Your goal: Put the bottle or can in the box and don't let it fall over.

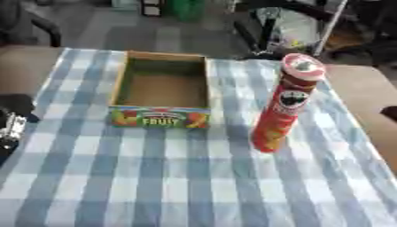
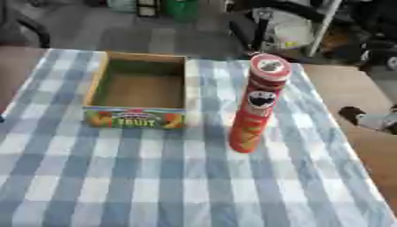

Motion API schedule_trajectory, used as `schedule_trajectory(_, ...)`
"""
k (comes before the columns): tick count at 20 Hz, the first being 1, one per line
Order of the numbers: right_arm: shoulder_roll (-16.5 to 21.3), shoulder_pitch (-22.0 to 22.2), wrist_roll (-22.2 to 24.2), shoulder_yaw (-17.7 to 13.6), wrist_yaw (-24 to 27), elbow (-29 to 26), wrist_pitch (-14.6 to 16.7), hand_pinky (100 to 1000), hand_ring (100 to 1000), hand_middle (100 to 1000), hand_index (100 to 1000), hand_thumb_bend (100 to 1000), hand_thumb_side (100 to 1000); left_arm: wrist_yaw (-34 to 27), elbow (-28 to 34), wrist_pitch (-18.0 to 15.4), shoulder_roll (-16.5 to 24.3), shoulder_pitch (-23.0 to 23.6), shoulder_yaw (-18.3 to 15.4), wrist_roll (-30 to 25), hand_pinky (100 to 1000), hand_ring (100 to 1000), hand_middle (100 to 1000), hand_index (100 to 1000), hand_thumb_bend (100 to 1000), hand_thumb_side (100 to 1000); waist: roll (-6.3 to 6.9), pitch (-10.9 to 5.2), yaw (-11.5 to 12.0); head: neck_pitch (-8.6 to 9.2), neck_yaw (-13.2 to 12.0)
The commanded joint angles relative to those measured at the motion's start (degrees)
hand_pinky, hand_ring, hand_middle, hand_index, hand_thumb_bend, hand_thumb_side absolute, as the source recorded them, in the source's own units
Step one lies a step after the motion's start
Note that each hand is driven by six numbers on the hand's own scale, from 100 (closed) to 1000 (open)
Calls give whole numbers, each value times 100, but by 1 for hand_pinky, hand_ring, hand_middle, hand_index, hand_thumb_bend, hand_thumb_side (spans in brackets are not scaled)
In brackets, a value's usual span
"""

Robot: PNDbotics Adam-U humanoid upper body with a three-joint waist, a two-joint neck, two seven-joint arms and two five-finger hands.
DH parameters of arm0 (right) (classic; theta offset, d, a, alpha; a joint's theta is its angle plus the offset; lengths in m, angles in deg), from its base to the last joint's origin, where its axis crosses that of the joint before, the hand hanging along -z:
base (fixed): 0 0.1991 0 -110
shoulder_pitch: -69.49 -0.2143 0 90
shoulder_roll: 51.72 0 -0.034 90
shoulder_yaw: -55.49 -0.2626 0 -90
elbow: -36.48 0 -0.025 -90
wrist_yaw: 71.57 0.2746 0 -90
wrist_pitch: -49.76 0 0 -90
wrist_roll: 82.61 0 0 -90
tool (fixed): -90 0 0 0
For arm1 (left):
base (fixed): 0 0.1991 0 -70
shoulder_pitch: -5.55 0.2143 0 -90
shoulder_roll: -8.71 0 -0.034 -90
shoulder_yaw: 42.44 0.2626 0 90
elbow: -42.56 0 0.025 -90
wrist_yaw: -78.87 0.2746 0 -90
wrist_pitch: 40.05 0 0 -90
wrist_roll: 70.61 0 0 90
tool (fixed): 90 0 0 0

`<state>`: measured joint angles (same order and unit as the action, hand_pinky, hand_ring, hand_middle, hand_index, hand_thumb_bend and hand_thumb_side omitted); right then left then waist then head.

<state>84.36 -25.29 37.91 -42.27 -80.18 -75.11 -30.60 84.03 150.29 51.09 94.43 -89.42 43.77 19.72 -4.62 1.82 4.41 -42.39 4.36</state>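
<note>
The left robot hand (image 1: pixel 11 126) showed only as a dark and silver shape at the left edge of the worktop (image 1: pixel 194 186), and whether its fingers were straight or curled could not be told. The right robot hand (image 2: pixel 371 119) appeared at the right edge, beyond the cloth, as a dark and pale shape; its fingers could not be made out either. Neither hand touched anything on the cloth.

A blue-and-white checked tablecloth (image 2: pixel 155 186) covered the worktop. The red can (image 1: pixel 285 103), a tall crisp tube with a pale lid, stood upright toward the right side of the worktop, about midway between the near and far edges. Its long axis ran vertical, lid up and base down on the cloth; in the views it leaned slightly with the lid toward the far right.

The box (image 1: pixel 161 91), an open cardboard tray with a colourful front panel reading "FRUIT", sat toward the far edge, left of centre. Its opening faced up and its inside was bare brown card. The can stood apart from the box, to the right of it and nearer the front edge.
</note>
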Motion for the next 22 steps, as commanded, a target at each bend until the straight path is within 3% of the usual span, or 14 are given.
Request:
schedule_trajectory(1,437,-347,252,129,203,351,-23,837,916,999,1000,297,427,16,66,-9,140,-28,-24,-23,682,514,533,680,403,642,10,-61,18,11,-14)
schedule_trajectory(11,234,-1775,987,671,677,1583,78,816,901,987,1000,307,427,0,51,-14,155,-16,15,-68,682,513,533,680,403,642,9,-97,80,-84,-4)
schedule_trajectory(22,-379,-2941,1605,1254,379,2596,87,808,896,983,1000,314,435,-5,46,-17,170,-16,51,-130,682,514,533,681,402,643,25,-129,132,-171,18)
